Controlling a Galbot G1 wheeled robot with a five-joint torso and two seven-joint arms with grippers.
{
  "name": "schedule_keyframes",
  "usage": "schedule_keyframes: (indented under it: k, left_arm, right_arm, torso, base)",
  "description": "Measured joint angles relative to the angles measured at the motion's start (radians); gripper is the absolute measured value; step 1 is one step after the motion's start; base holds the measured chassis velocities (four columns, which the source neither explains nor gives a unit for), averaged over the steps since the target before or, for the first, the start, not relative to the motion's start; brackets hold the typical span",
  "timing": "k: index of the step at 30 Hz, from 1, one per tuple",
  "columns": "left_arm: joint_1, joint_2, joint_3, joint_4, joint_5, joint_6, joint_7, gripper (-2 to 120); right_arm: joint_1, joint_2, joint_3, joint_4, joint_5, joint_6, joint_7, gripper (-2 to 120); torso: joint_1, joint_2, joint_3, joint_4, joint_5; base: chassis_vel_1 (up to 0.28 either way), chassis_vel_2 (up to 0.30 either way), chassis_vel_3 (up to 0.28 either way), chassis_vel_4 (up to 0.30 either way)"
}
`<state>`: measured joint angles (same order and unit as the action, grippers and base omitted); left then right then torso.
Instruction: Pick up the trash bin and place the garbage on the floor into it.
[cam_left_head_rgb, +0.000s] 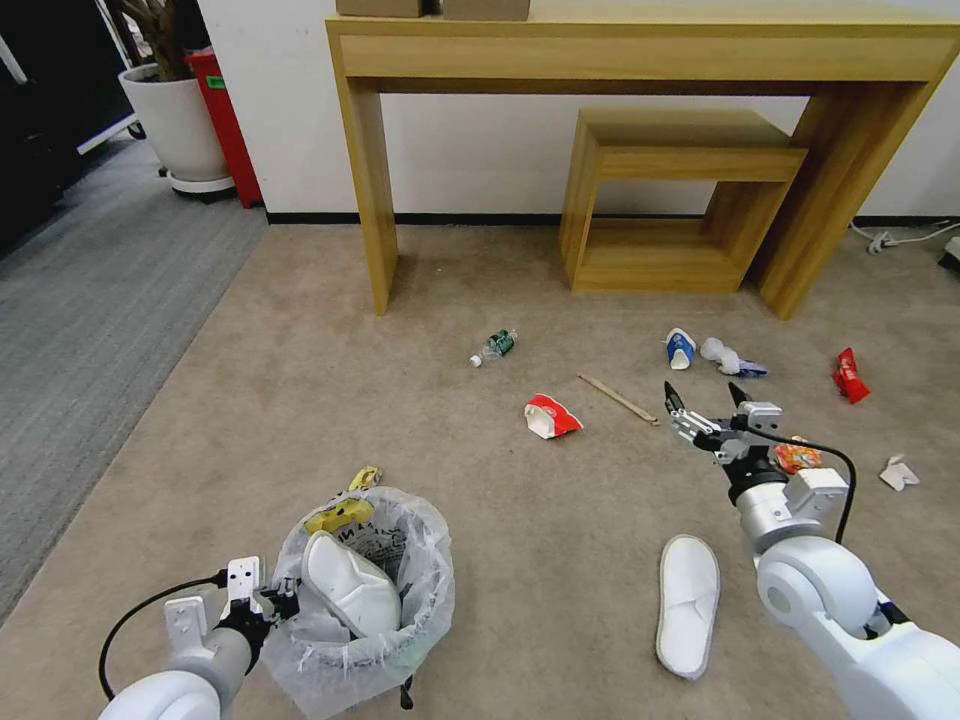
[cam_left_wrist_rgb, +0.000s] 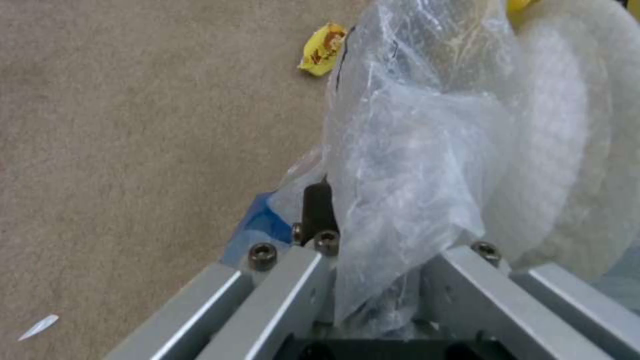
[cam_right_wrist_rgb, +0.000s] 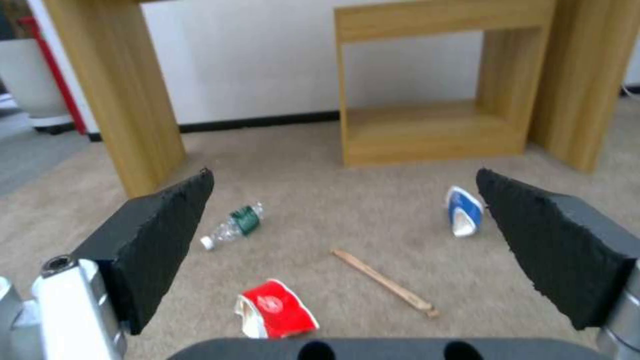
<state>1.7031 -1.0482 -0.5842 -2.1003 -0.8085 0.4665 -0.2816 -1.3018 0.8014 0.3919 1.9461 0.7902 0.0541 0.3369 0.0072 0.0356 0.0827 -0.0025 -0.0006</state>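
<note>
Left gripper (cam_left_head_rgb: 262, 603) looks clamped on the trash bin (cam_left_head_rgb: 365, 600) rim, low on the floor (cam_left_head_rgb: 300, 400). Right gripper (cam_left_head_rgb: 705, 399), jaws apart, hovers near the wooden stick (cam_left_head_rgb: 618, 398) and red cup (cam_left_head_rgb: 550, 416).

ahead of your right gripper (cam_left_head_rgb: 706, 398) the floor (cam_left_head_rgb: 420, 440) lies open; the wooden stick (cam_left_head_rgb: 618, 399), red cup (cam_left_head_rgb: 551, 416), water bottle and blue-and-white cup interrupt it.

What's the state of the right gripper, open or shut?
Open. The right gripper has its black pads spread wide with bare floor and the stick visible between them, nothing held.
</note>
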Motion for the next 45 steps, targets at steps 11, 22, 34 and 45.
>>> schedule_keyframes:
  k: [11,22,34,45]
  left_arm:
    - [-0.005,0.003,-0.005,0.002,-0.005,0.001,-0.002,1]
    - [0.004,-0.006,-0.005,-0.001,0.001,0.001,-0.002,1]
    - [0.022,-0.011,-0.019,-0.005,0.009,-0.004,0.002,1]
    - [0.008,-0.01,-0.028,0.011,0.008,-0.019,0.007,1]
  right_arm:
    - [-0.006,0.001,0.004,-0.008,0.014,-0.044,0.044,100]
    - [-0.034,0.002,0.018,0.011,0.097,-0.134,0.151,100]
    - [-0.066,-0.033,0.024,-0.021,0.287,-0.346,0.281,100]
    - [-0.076,-0.064,0.035,-0.092,0.506,-0.516,0.422,100]
  torso:
    - [0.0,0.0,0.0,0.0,0.0]
    - [0.0,0.0,0.0,0.0002,-0.0001]
    - [0.0,0.0,0.0,0.0001,0.0]
    - [0.0,0.0,0.0,0.0001,0.0]
  base:
    - [0.0,0.0,0.0,0.0]
    - [0.0,0.0,0.0,0.0]
    - [0.0,0.0,0.0,0.0]
    - [0.0,0.0,0.0,0.0]
